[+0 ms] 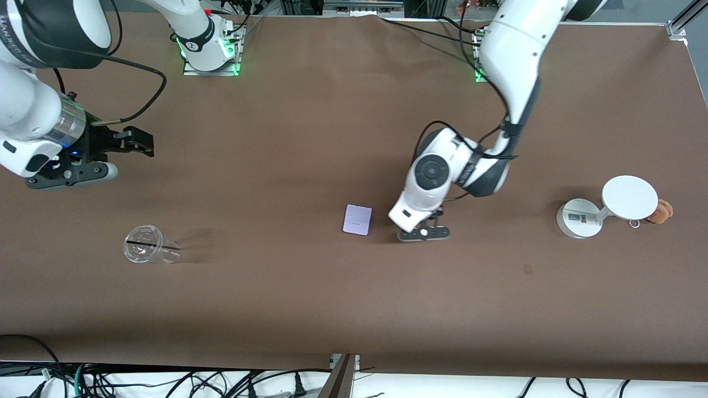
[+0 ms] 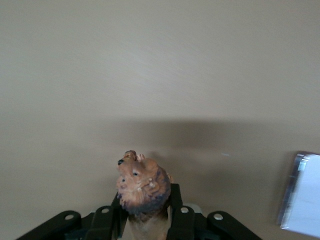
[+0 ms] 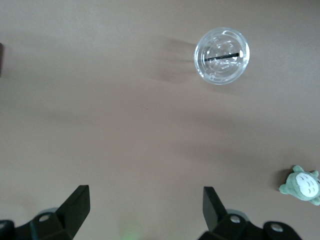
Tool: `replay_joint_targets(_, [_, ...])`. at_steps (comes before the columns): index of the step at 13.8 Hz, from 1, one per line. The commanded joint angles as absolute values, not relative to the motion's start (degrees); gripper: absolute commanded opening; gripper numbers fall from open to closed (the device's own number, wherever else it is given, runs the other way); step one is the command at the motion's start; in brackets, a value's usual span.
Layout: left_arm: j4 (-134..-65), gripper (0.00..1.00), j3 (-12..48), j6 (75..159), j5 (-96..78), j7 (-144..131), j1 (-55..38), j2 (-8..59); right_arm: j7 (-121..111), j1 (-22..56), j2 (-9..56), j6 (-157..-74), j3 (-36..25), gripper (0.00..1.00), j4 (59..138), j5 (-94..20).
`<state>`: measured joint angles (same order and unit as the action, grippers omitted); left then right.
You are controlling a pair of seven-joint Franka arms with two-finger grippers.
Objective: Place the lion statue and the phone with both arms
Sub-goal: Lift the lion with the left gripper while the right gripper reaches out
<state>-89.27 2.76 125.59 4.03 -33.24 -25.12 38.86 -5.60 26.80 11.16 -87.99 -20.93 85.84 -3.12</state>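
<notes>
— Lion statue (image 2: 142, 187): where was it?
— Clamped between the fingers of my left gripper (image 2: 145, 220), down at the table, head poking out.
— The phone (image 1: 357, 220)?
— Flat on the table just beside that claw, toward the right arm's end.
— Your right gripper (image 3: 145, 205)?
— Spread wide, holding nothing, waiting high above the table, a clear cup (image 3: 221, 55) off to the side.
</notes>
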Motion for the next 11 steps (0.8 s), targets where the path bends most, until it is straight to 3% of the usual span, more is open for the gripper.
replay_joint_targets(1, [-90.9, 0.0, 3.4, 122.4, 5.3, -25.9, -18.1, 33.8, -6.2, 28.0, 13.1, -87.5, -20.9, 1.0, 85.6, -3.4])
replay_joint_targets(7, [-94.8, 0.0, 3.4, 122.1, 5.2, -14.8, -4.1, 30.6, 20.3, 41.6, 23.0, -100.9, -20.9, 1.0, 85.5, -8.3])
replay_joint_targets(11, [-109.4, 0.0, 3.4, 138.7, 5.4, -13.8, 1.6, 27.3, 39.4, 49.4, 35.1, -116.2, -20.7, 1.0, 82.3, -13.0])
